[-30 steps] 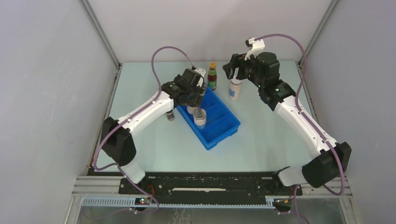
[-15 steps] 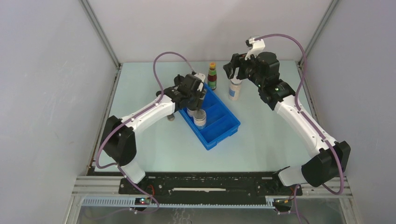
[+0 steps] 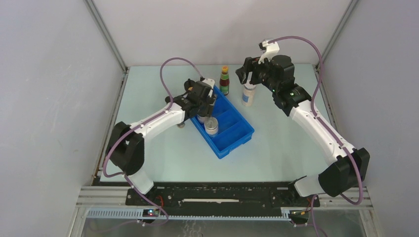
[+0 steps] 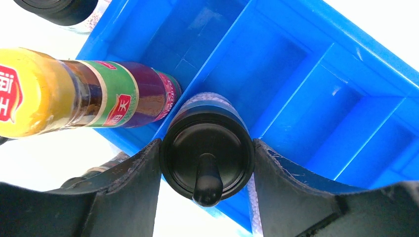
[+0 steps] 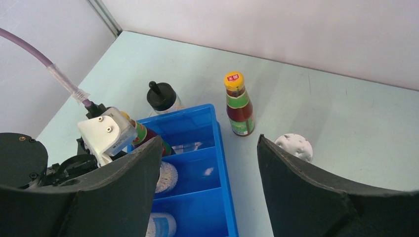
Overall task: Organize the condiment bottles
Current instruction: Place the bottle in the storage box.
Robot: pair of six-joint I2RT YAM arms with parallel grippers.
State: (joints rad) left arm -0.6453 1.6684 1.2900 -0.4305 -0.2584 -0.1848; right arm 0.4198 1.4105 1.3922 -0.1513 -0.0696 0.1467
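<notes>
Left arm (image 3: 158, 116) lowered over the tray (image 4: 296, 64); right arm (image 3: 316, 123) unchanged. Left gripper (image 4: 206, 148) is clamped on a black-lidded jar (image 4: 210, 131): upright, long axis vertical, knob up, at the tray's edge beside the red bottle (image 4: 118, 96). Placing step, I'd say; next calls for lowering, releasing and lifting straight up. Right gripper (image 5: 209, 143) is spread, empty.

Blue tray (image 3: 233, 136), black-lidded jar (image 4: 207, 148)

High overhead, two close wrist views

Jars (image 3: 211, 126) in tray (image 3: 233, 145) (bottle (image 3: 225, 84) behind)
</notes>
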